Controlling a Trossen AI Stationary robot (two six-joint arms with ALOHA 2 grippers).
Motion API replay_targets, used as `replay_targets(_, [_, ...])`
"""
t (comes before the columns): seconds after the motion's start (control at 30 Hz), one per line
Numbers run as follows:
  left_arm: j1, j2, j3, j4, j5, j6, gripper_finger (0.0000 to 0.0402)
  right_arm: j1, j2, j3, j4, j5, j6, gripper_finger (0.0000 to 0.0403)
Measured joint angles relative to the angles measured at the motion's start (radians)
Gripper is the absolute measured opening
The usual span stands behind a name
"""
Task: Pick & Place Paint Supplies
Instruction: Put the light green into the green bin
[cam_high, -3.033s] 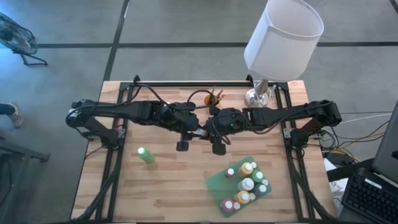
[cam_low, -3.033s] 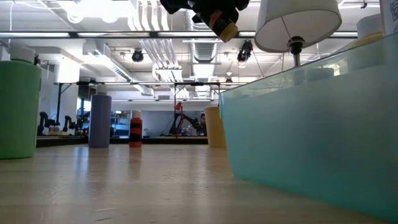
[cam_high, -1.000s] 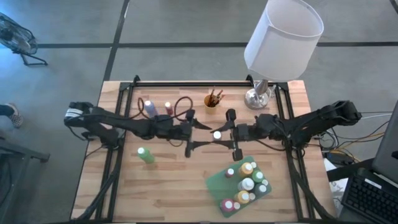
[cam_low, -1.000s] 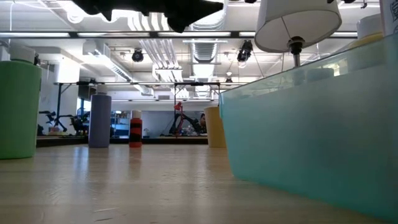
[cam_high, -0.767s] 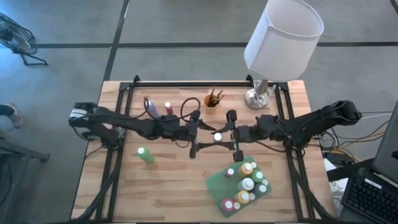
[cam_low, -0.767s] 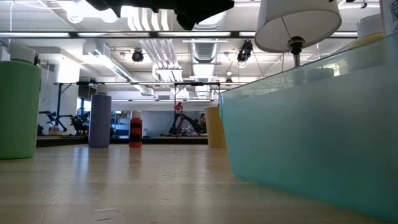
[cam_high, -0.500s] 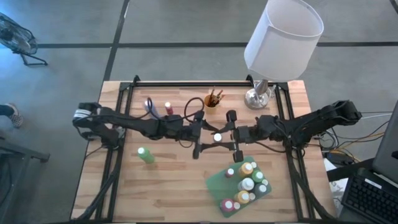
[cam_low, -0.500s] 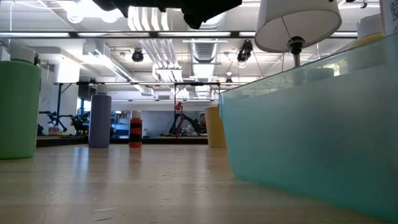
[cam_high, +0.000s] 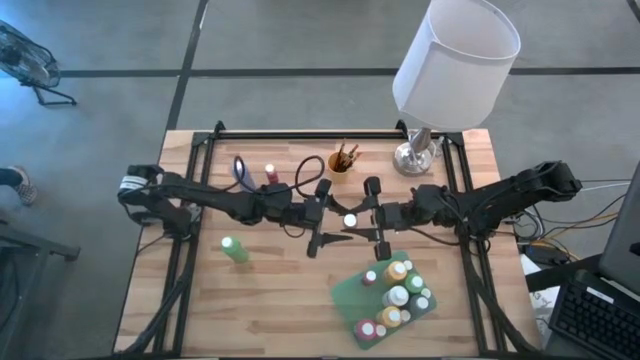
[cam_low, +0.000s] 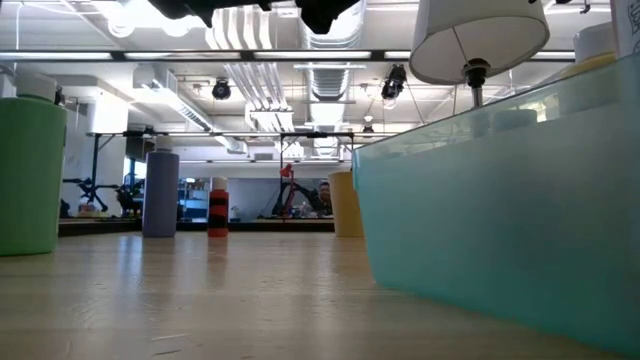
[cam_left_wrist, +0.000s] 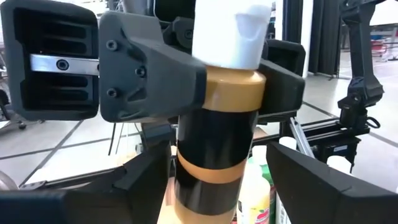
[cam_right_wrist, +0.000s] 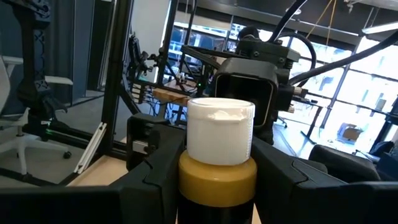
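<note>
An ochre paint bottle with a white cap (cam_high: 350, 219) and a black label (cam_left_wrist: 214, 143) is held upright high above the table's middle. My right gripper (cam_high: 362, 218) is shut on it. My left gripper (cam_high: 330, 216) is open, level, facing the right one. Its two fingers (cam_left_wrist: 311, 186) stand on either side of the bottle's lower body; I cannot tell whether they touch it. Both grippers show only as dark shapes at the top of the low view (cam_low: 250, 10). My right gripper pinches the bottle's ochre upper body (cam_left_wrist: 233, 84), just below the white cap, between its two fingers (cam_left_wrist: 155, 81). The fingers lie level and come from the table's right side. The bottle stands upright in the hold, lifted clear of the table.
A green tray (cam_high: 352, 292) with several bottles lies at the near right. A green bottle (cam_high: 235, 249) stands at the near left. A purple bottle (cam_high: 240, 172), a red bottle (cam_high: 269, 174) and a yellow cup of brushes (cam_high: 342, 160) stand at the back, with the white-shaded lamp (cam_high: 440, 80) at the back right.
My left gripper has gone toward the table's right edge, up to the bottle, so that its open fingers now flank it. My right gripper and the bottle have moved up and sideways.
</note>
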Motion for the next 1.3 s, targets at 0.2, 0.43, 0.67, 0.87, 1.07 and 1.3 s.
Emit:
replay_targets(0.2, [0.000,0.030,0.012,0.018,-0.001,0.001,0.0259,0.000,0.000,0.000,0.011,0.000,-0.004,0.0144])
replay_targets(0.43, [0.001,0.071,0.049,0.025,-0.001,0.026,0.0254,0.001,0.000,-0.001,0.009,0.000,-0.005,0.0144])
replay_targets(0.67, [0.001,0.077,0.049,0.019,-0.001,0.025,0.0235,0.002,0.000,-0.002,0.000,0.000,-0.010,0.0144])
replay_targets(0.87, [0.001,0.076,0.049,0.001,-0.003,0.022,0.0186,0.003,0.000,-0.002,-0.001,-0.001,-0.014,0.0144])
replay_targets(1.07, [0.001,0.074,0.049,-0.004,-0.005,0.025,0.0140,0.006,0.000,-0.002,0.000,-0.002,-0.009,0.0144])
replay_targets(1.3, [0.001,0.073,0.049,-0.008,-0.003,0.021,0.0144,0.006,0.000,-0.002,-0.001,-0.001,-0.009,0.0144])
